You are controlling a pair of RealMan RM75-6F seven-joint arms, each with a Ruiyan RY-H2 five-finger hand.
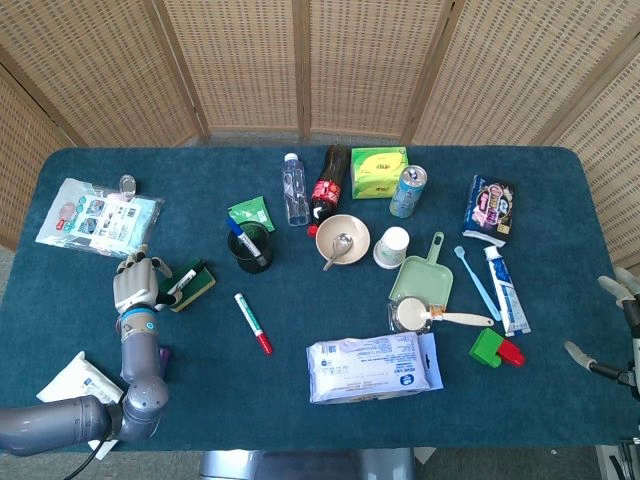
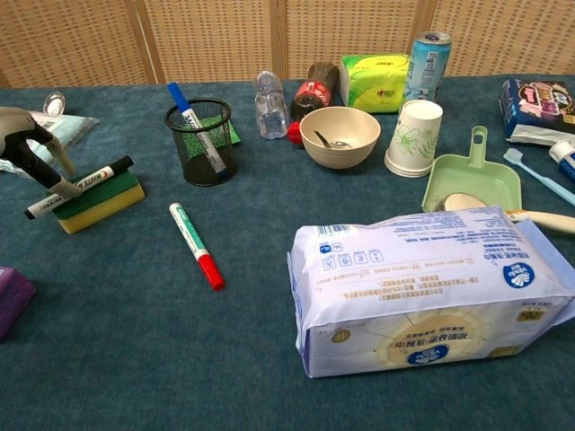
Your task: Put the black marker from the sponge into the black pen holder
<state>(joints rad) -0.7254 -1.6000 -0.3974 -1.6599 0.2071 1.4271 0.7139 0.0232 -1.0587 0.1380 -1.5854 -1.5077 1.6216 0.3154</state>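
Note:
The black marker (image 2: 83, 184) (image 1: 180, 282) lies flat on the green and yellow sponge (image 2: 101, 203) (image 1: 197, 286) at the left of the table. My left hand (image 2: 34, 148) (image 1: 135, 284) hangs over the marker's rear end with its fingers apart. One fingertip (image 2: 61, 187) touches the marker, which still rests on the sponge. The black mesh pen holder (image 2: 202, 144) (image 1: 250, 248) stands to the right of the sponge with a blue pen in it. My right hand (image 1: 612, 330) stays at the table's right edge, fingers spread and holding nothing.
A green marker with a red cap (image 2: 198, 244) lies between sponge and wipes pack (image 2: 422, 287). Behind stand a clear bottle (image 2: 267, 106), a cola bottle (image 2: 314, 85), a bowl (image 2: 340, 136) and a paper cup (image 2: 413, 135). A purple object (image 2: 9, 296) sits at the near left.

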